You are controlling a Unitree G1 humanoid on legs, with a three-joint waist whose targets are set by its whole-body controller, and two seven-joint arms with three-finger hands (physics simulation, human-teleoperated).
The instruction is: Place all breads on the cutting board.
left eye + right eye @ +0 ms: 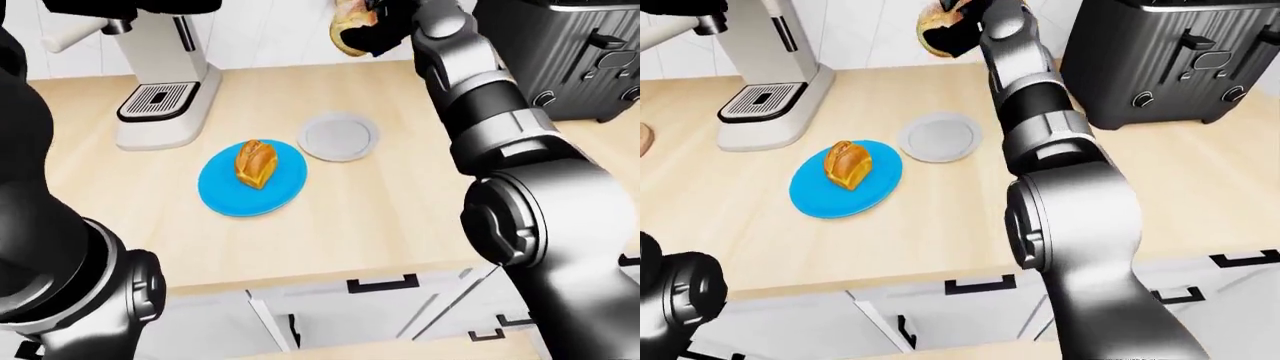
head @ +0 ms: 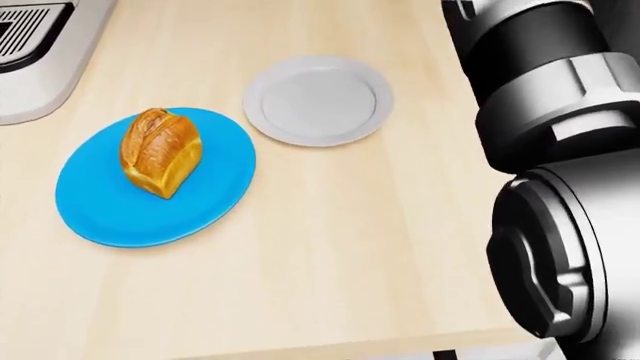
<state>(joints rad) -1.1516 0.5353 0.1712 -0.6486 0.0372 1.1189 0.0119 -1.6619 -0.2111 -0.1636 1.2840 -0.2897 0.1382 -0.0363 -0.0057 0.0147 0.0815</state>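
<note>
A golden bread loaf (image 2: 160,152) stands on a blue cutting board on the wooden counter. My right arm reaches up to the top of the left-eye view, where my right hand (image 1: 372,26) is shut on a second bread (image 1: 347,31), held high above the counter near the wall; it also shows in the right-eye view (image 1: 938,26). My left arm fills the left edge of the left-eye view, but its hand is out of frame. The cutting board shows in every view.
An empty grey plate (image 2: 317,100) lies just right of the blue cutting board. A white coffee machine (image 1: 165,82) stands at upper left, a black toaster (image 1: 1170,64) at upper right. A brown thing (image 1: 644,139) peeks in at the right-eye view's left edge. Drawers (image 1: 380,296) lie below the counter edge.
</note>
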